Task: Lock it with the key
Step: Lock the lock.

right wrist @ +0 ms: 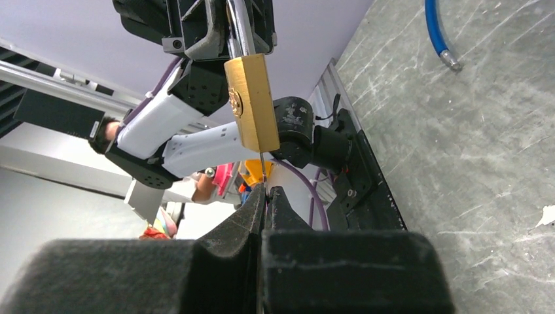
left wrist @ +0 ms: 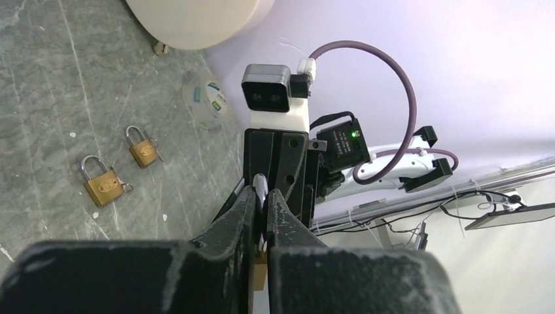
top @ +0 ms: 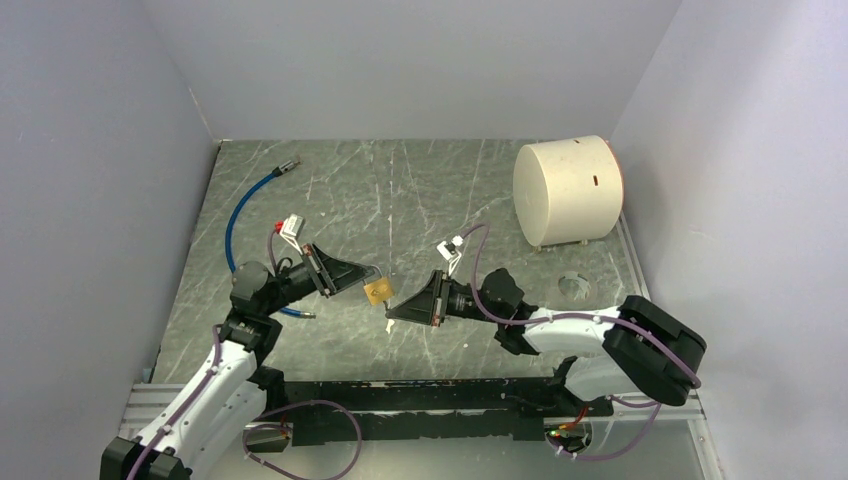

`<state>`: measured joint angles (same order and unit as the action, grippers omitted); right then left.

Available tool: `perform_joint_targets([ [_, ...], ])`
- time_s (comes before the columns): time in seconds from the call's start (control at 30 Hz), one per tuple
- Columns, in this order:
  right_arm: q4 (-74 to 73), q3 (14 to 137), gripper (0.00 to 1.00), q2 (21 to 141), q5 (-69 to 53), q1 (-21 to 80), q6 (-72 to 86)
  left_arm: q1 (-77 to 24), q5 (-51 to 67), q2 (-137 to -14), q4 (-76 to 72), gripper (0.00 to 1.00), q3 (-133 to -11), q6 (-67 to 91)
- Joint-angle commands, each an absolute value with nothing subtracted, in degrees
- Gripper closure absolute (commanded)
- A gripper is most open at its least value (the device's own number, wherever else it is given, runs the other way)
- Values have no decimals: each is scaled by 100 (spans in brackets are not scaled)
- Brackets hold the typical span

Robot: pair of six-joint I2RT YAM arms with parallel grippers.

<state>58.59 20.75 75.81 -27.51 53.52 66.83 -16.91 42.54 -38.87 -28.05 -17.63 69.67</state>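
1. The padlock (right wrist: 252,98) hangs in the air between my two sets of jaws, at the middle of the overhead view, above the counter (top: 400,200) and not touching it.
2. In my right wrist view its long axis runs nearly straight up the frame, leaning slightly. The shackle (right wrist: 239,26) is at the top and the flat base points down toward my right jaws.
3. From overhead the shackle end points to the upper left and the base to the lower right.
4. My left jaws are clenched on the shackle and carry the brass body by it.
5. My right jaws are pressed together on the key (right wrist: 262,167). It shows edge-on as a thin blade rising from their tips to the padlock's base. I cannot tell how far it sits in the keyhole.
6. My left arm (top: 215,385) climbs from the lower left, bends at the elbow, and reaches right with the jaws about level.
7. My right arm (top: 570,330) lies low from the lower right, stretched leftward, with its jaws pointing left just below the padlock.
8. Two spare padlocks (left wrist: 103,185) lie flat on the counter at the left of my left wrist view, near a round disc (left wrist: 208,99).
9. A white cylinder (top: 568,190) lies on its side at the upper right of the overhead view, and a blue cable (top: 238,210) curves along the upper left.
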Motion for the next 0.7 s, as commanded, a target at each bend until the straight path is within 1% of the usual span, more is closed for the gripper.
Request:
perform_joint_targets([
  [0.0,5698,1854,100,7602,-2993,5460,6680,-1600,3771,-3817,-3585,97,-1987,6988],
  [0.17,5448,1773,100,7422,-2855,5466,6595,-1600,3589,-3666,-3147,98,-2004,6868],
  [0.43,5522,1696,100,7465,-2817,5503,6638,-1595,3527,-3695,-3038,98,-2038,6837],
  [0.5,5290,1651,100,7357,-2585,5500,6613,-1597,3477,-3694,-2398,98,-2215,6635],
  [0.6,4738,1582,100,7068,-2118,5502,6539,-1599,3278,-3724,-691,98,-2594,6072],
  [0.67,4090,1589,100,6748,-1579,5496,6496,-1597,3179,-3788,49,97,-2745,5831],
])
